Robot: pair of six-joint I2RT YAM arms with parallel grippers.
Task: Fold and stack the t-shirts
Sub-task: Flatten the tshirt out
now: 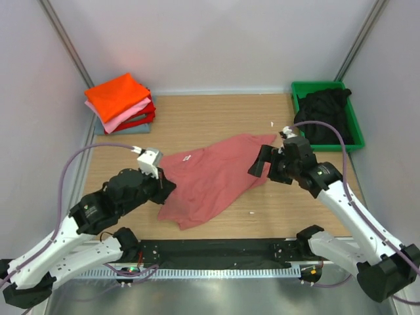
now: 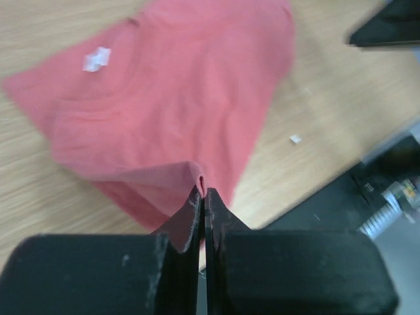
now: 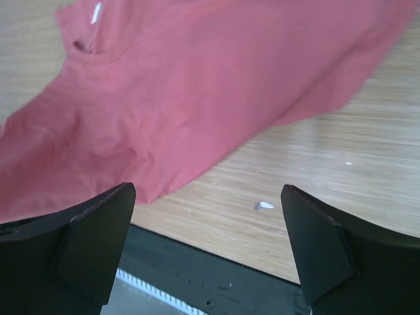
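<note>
Now left arm (image 1: 85, 220) crouches, right arm (image 1: 344, 197) reaches inward.
Left tool (image 2: 202, 191) pinches the salmon-red t-shirt (image 1: 210, 174); right tool (image 3: 209, 191) gapes empty over the wooden table (image 1: 216, 115) between white walls (image 1: 210, 39).

Salmon-red t-shirt (image 3: 216, 85), blurred and cropped by the right wrist view's top and side edges

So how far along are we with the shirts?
Done: a folded stack at the far-left corner. In hand: left gripper shut on an edge of the unfolded salmon-red t-shirt, right gripper open nearby. Left: that fold, plus the black t-shirt in the green bin.
</note>
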